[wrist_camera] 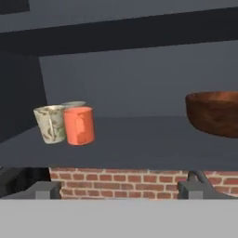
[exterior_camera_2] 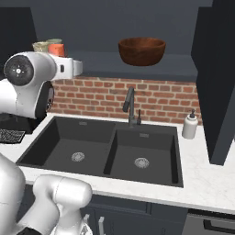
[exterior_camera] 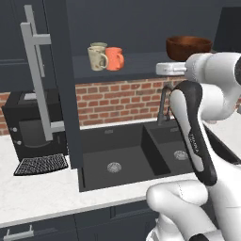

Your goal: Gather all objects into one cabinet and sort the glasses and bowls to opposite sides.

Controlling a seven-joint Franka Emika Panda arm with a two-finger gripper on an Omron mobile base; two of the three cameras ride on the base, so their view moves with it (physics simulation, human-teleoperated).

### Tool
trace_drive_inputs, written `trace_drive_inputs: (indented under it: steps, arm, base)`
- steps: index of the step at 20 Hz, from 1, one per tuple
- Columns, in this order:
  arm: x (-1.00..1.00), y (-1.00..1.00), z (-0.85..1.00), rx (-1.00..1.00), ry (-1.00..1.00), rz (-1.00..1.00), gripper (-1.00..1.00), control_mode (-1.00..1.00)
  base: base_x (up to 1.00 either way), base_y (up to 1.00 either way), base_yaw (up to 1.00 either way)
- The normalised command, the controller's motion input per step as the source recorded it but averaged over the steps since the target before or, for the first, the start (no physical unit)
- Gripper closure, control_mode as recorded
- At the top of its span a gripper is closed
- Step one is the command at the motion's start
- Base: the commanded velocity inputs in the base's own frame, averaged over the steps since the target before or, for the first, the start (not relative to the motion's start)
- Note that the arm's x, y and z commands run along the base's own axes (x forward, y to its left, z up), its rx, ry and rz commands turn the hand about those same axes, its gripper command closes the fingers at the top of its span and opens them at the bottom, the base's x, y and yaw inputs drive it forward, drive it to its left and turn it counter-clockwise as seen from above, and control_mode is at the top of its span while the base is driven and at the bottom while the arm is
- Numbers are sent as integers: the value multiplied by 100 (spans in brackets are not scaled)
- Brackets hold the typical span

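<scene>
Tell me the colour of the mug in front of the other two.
Bright orange, clearest in the hand view.

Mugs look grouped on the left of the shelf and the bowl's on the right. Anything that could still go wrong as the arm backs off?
1. The orange mug, cream mug and grey-green mug stand bunched together; a sideways swing of the open gripper could topple all three.
2. The bowl seems to sit near the shelf's front edge above the sink; a nudge might tip it off.
</scene>
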Motion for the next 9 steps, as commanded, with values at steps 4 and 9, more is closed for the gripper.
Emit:
trace_drive_inputs:
  steps: [4, 9]
  arm:
    - [-100, -31, 16, 0, 16, -27, -100, -100]
    - [-100, -53, -6, 0, 3, -21, -100, -100]
  base:
    - [0, 0, 0]
    - [0, 0, 0]
